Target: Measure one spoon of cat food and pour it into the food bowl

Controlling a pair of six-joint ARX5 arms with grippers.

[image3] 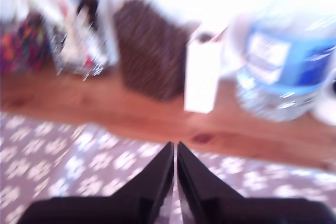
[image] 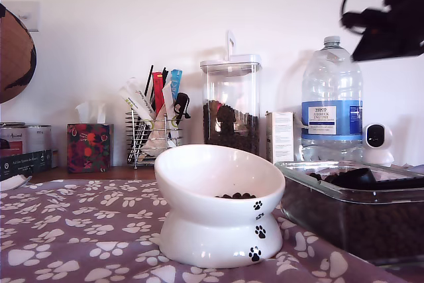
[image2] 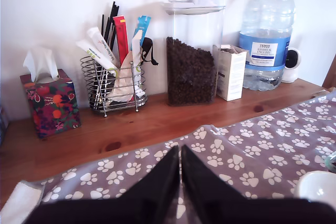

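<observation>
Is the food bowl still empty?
No. The food bowl holds a few cat food pellets at its low side; most is bare.

Wooden bench, paw-print cloth over front. On cloth: food bowl, glass dish. Bare wood: tissue box, wire rack, canister, water bottle.

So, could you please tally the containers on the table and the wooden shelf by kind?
Food bowl: 1
Glass dish of cat food: 1
Lidded canister: 1
Water bottle: 1
Wire rack: 1
Tissue box: 1
Small white carton: 1
Total: 7
</observation>
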